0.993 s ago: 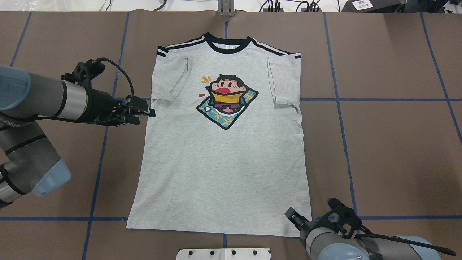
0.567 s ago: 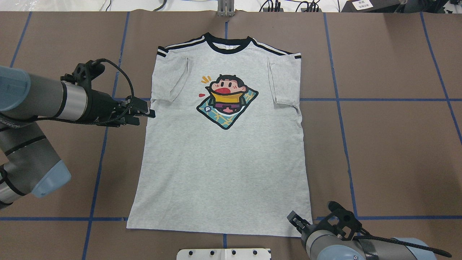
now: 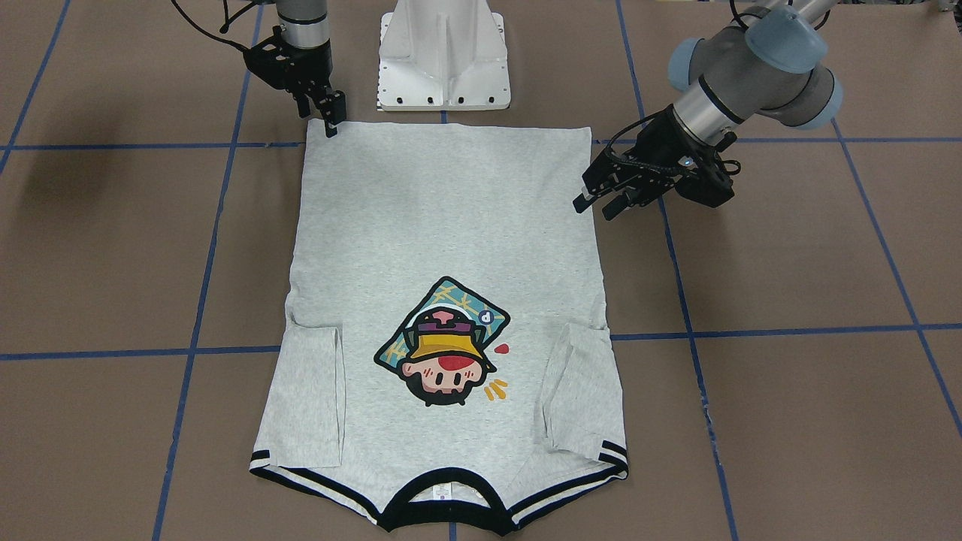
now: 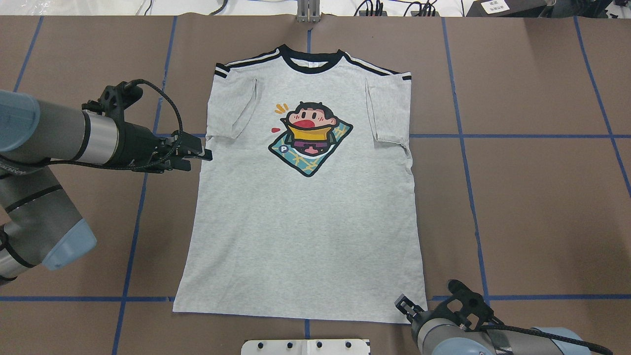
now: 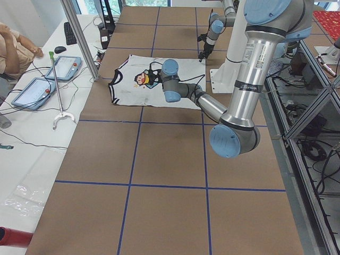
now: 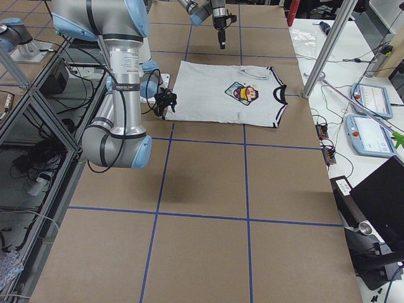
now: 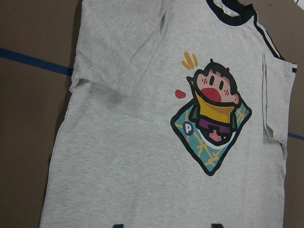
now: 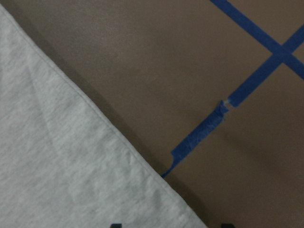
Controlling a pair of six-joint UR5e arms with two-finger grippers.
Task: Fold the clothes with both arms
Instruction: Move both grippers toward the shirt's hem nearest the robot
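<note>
Brown paper-covered table (image 4: pixel 542 207), blue tape (image 4: pixel 463 135) in a grid, white pedestal (image 3: pixel 443 52) at the robot's edge.

Right gripper (image 4: pixel 405 305): jaws apart, nothing held. In the wrist view, fingertips (image 8: pixel 115 225) either side of the shirt (image 4: pixel 305 236) edge, one over cloth, one over bare table. Stands over the hem (image 4: pixel 296 315) corner on the robot's right. Contact with the cloth not confirmable. Against the two earlier overhead pictures, sits a little nearer the robot's edge and closer onto that corner, creeping step by step.

Left gripper (image 4: pixel 203 156): jaws apart, empty. Points down at a tilt from well above the shirt's left edge, just below the folded-in sleeve. Well clear of the cloth. No shift against a second ago.

Shirt: mid-table, flat, print (image 4: pixel 310 138) up, collar (image 4: pixel 310 64) away from the robot, hem toward the pedestal, both sleeves (image 4: pixel 236 108) folded in over the body. No lift, crease or drag compared with the earlier pictures.

Assessment: sleeve stage apparently complete. Right arm probably settling onto a grasp point at the hem corner, with the left waiting at the side. No grasp made yet, so the next fold not begun. Risk to note: pinching only the top layer, or nudging the hem askew on closing.
</note>
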